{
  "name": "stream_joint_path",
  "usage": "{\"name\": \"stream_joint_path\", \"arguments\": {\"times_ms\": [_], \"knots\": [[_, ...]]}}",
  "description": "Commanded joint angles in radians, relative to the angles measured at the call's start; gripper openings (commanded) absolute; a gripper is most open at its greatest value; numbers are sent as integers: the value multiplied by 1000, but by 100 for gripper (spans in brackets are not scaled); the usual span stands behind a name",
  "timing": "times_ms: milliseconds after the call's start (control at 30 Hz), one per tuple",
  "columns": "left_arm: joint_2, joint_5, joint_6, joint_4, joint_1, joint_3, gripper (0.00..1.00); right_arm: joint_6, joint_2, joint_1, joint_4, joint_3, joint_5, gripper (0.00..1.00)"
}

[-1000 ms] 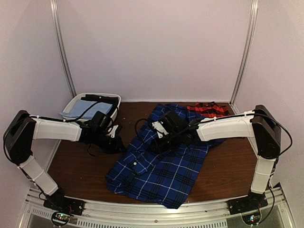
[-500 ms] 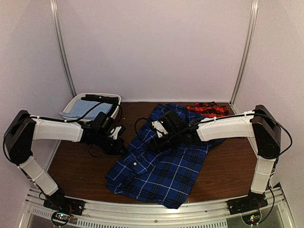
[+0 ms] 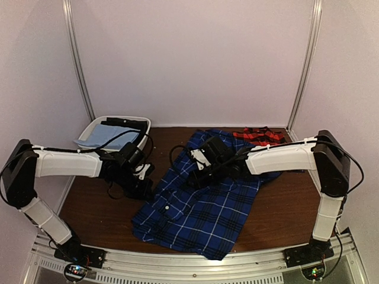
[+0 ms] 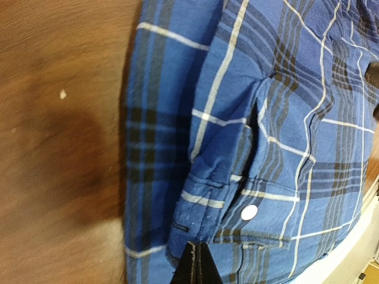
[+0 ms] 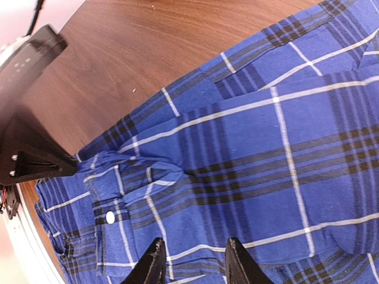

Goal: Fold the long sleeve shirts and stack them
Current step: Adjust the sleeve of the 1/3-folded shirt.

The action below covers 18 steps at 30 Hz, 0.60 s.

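Two shirts lie on a brown table (image 3: 284, 207): blue plaid shirt (image 3: 201, 207) spread centre, red check shirt (image 3: 259, 136) bunched far right. White bin (image 3: 98, 125), far left, holds light blue cloth (image 3: 109, 135) and black garment (image 3: 124, 123). Left gripper (image 4: 195, 269) pinches the blue shirt's edge; right gripper (image 5: 192, 263) is parted over it.

Robot lab test booth: plain white wall panels (image 3: 189, 59) joined by metal strips (image 3: 77, 59), brown table (image 3: 284, 204), left arm (image 3: 65, 164) and right arm (image 3: 284, 158) bolted to aluminium rail (image 3: 177, 263) at 6 o'clock.
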Motion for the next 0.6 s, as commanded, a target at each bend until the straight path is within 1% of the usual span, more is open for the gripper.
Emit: {"name": "stream_joint_path", "arguments": {"times_ms": [0, 133, 267, 467, 567], "knots": [[-71, -51, 16, -141, -4, 30, 0, -13, -2, -20, 3, 23, 19, 36], [-96, -37, 30, -199, -4, 45, 0, -14, -6, -32, 0, 27, 23, 36], [-106, -66, 47, -266, -4, 79, 0, -15, -14, -51, -3, 27, 29, 36], [-81, -40, 90, -284, -4, 103, 0, -16, -22, -101, -6, 25, 34, 36], [-65, -69, 111, -308, -4, 139, 0, -16, -19, -127, -6, 25, 31, 36]]}}
